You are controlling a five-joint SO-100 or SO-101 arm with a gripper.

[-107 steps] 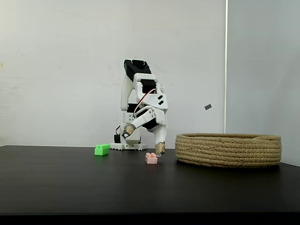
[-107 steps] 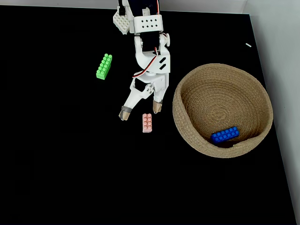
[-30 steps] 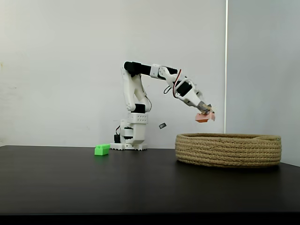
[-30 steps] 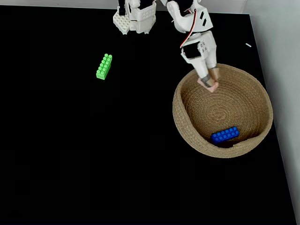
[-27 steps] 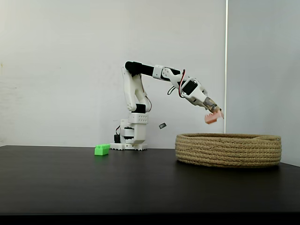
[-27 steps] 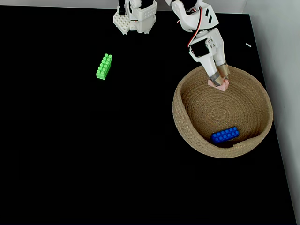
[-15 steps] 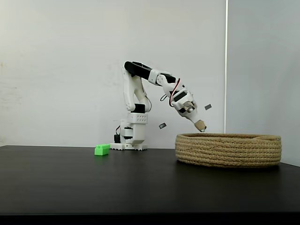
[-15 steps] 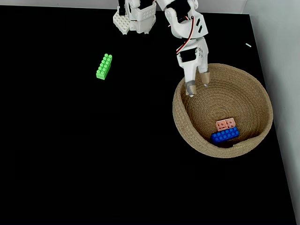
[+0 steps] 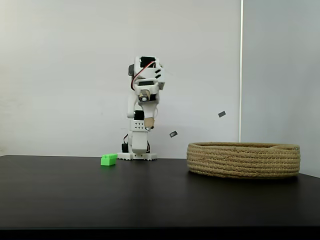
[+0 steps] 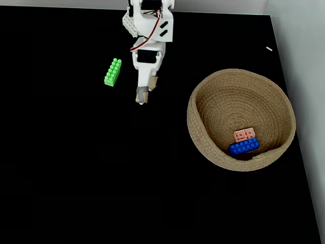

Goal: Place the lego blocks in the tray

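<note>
The tray, a round basket of tan rope (image 9: 244,160), stands on the right of the black table. In the fixed view from above, its wall (image 10: 195,127) encloses a pale pink lego block (image 10: 245,134) resting against a blue one (image 10: 244,146). A bright green lego block (image 10: 112,72) lies on the table left of the arm, and shows low in the side view (image 9: 108,159). My gripper (image 10: 148,88) hangs open and empty above the table between the green block and the basket, pointing down (image 9: 148,122).
The arm's white base (image 9: 136,150) stands at the table's back edge (image 10: 133,23). The table's right edge (image 10: 297,137) runs close past the basket. A small white scrap (image 10: 268,49) lies at the far right corner.
The gripper carried the pink block over the basket and let it go; it now lies beside the blue one. The arm has since swung left, away from the basket.
</note>
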